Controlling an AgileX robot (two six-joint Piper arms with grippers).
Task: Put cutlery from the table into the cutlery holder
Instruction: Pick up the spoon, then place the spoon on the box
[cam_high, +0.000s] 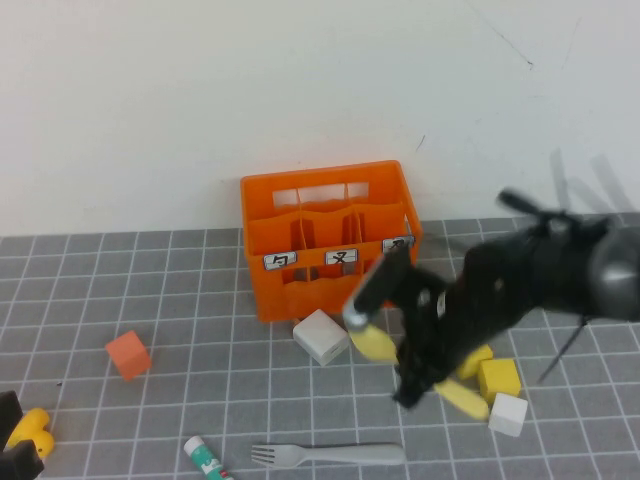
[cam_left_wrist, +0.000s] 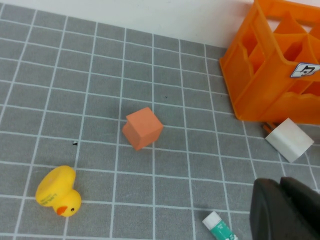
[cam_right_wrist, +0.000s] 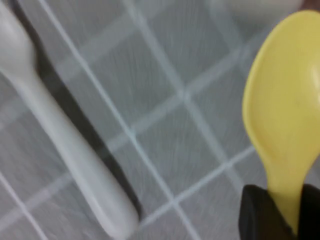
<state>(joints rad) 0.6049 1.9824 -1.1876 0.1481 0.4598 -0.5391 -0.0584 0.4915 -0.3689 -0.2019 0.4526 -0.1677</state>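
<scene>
My right gripper (cam_high: 405, 375) is shut on the pale yellow spoon (cam_high: 372, 343) and holds it tilted just above the table (cam_high: 200, 300), in front of the orange crate (cam_high: 330, 235). In the right wrist view the spoon's bowl (cam_right_wrist: 287, 110) sticks out from between the gripper's (cam_right_wrist: 287, 210) dark fingers. The grey fork (cam_high: 330, 455) lies flat near the front edge; its handle (cam_right_wrist: 65, 145) shows beneath the spoon. My left gripper (cam_left_wrist: 282, 187) is shut and empty, low at the front left, apart from the crate (cam_left_wrist: 270, 75).
A white block (cam_high: 321, 337) sits right in front of the crate. A yellow block (cam_high: 498, 377) and a white block (cam_high: 508, 413) lie right of the arm. An orange cube (cam_high: 128, 354), a yellow duck (cam_left_wrist: 58, 192) and a white-and-green tube (cam_high: 207, 458) lie at the left.
</scene>
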